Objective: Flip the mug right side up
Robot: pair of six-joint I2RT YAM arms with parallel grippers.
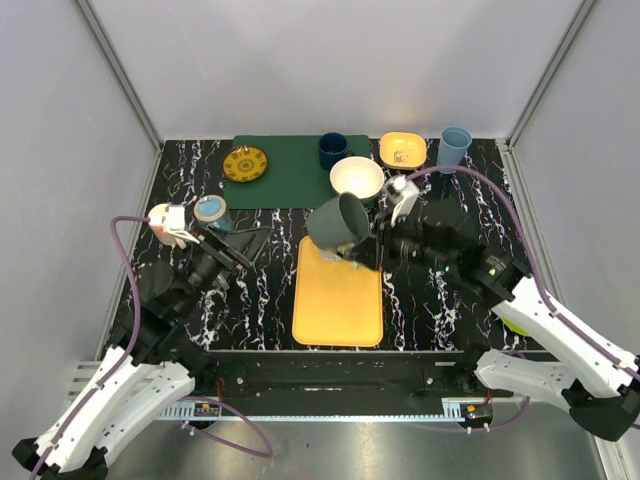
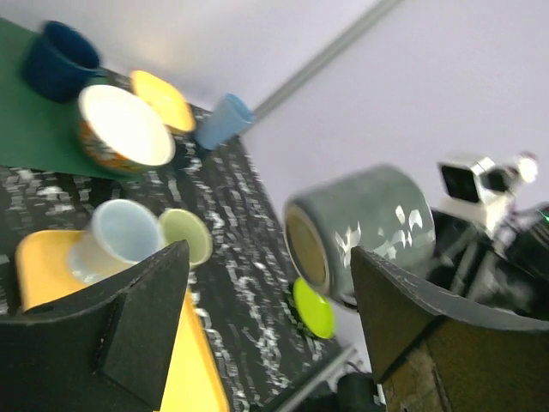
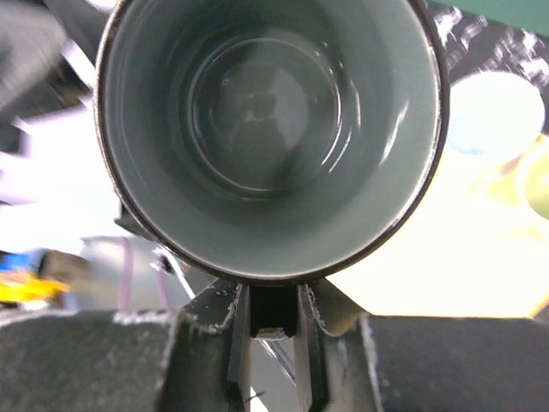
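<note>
The grey-green mug (image 1: 338,222) hangs in the air over the far end of the yellow tray (image 1: 338,305), tipped on its side with its mouth toward the right arm. My right gripper (image 1: 374,246) is shut on the mug's handle. The right wrist view looks straight into the mug's empty inside (image 3: 270,129), with the handle pinched between the fingers (image 3: 238,330). My left gripper (image 1: 245,243) is open and empty, left of the tray. The left wrist view shows the mug's side and brown base (image 2: 364,232) beyond its spread fingers (image 2: 129,326).
On the green mat (image 1: 290,180) lie a patterned yellow plate (image 1: 245,163) and a dark blue cup (image 1: 333,150). A white bowl (image 1: 357,178), yellow dish (image 1: 403,150) and light blue cup (image 1: 455,145) stand at the back. Two small cups (image 2: 120,236) (image 2: 187,236) sit at the tray's far end.
</note>
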